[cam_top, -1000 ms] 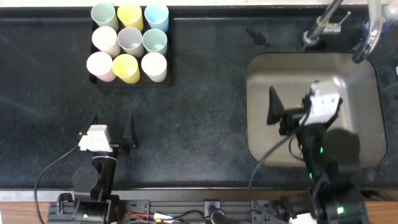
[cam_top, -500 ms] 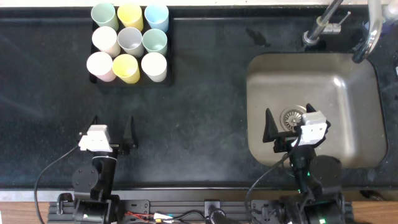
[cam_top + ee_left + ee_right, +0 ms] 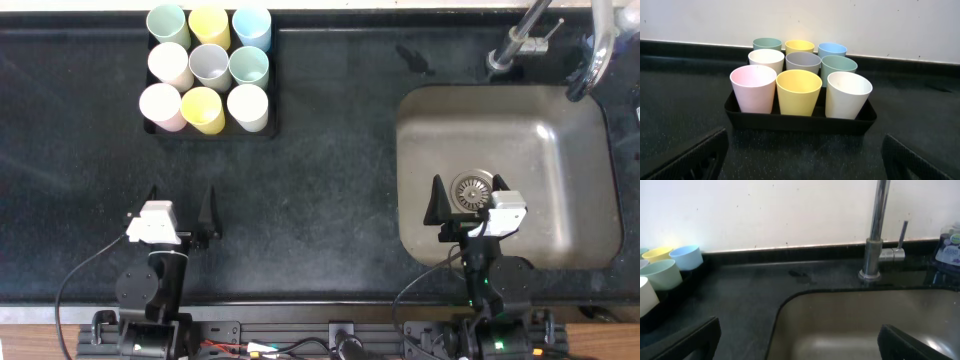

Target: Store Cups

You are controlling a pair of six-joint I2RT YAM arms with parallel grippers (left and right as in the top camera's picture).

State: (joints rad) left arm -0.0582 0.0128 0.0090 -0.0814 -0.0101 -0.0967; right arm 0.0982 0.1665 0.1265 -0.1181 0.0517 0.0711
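Several pastel cups (image 3: 208, 66) stand upright, packed in rows in a black tray (image 3: 274, 100) at the counter's far left. In the left wrist view the cups (image 3: 799, 91) and the tray (image 3: 800, 123) lie straight ahead, well apart from my left gripper (image 3: 802, 171). My left gripper (image 3: 181, 196) is held raised near the front edge, open and holding nothing. My right gripper (image 3: 466, 192) sits over the front left part of the sink (image 3: 560, 110), open with nothing between its fingers. From the right wrist view (image 3: 800, 352) a few cups (image 3: 670, 265) show off to one side.
A steel sink with a drain (image 3: 470, 188) takes up the right side. A faucet (image 3: 520, 35) stands behind it, seen upright in the right wrist view (image 3: 875, 235). A soap bottle (image 3: 950, 245) stands by the wall. Dark counter (image 3: 320, 180) lies between tray and sink.
My right arm has come down over the front left part of the sink, still open. The left arm and the cups have not moved.
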